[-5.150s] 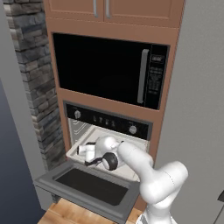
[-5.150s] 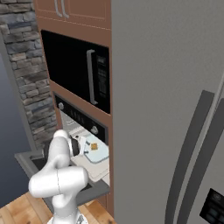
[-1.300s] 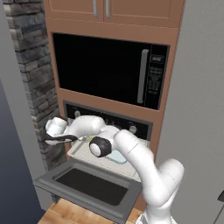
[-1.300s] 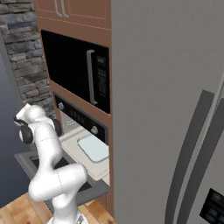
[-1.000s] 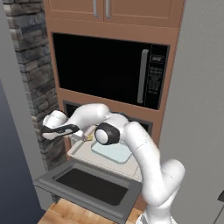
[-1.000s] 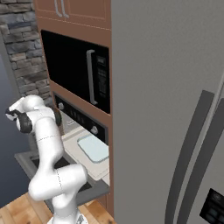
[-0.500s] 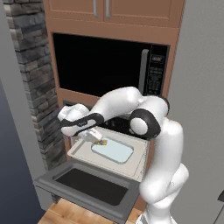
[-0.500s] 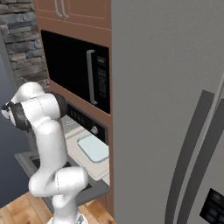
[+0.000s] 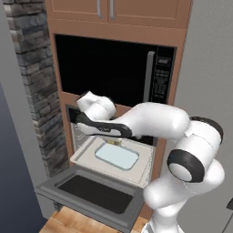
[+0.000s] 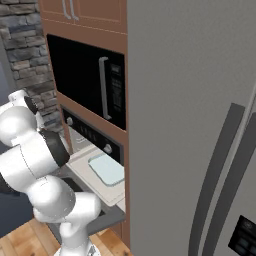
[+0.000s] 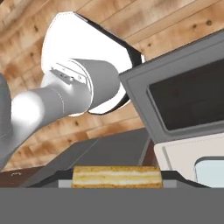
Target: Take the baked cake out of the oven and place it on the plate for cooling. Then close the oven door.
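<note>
My gripper is shut on the baked cake, a small golden-brown block. It hangs in the air out in front of the oven, clear of the pulled-out white rack. In the hand view the cake lies flat between my fingertips at the bottom edge. The oven door is dropped open, and its grey frame with dark glass shows below the hand. The plate is out of view.
A pale blue-grey tray lies on the rack. The black microwave sits above the oven, a stone wall stands at the left and a tall grey fridge at the right. Wooden floor lies below.
The cake has come out of the oven in the gripper. In the last second the hand shifted right, and the elbow swung down and right.
</note>
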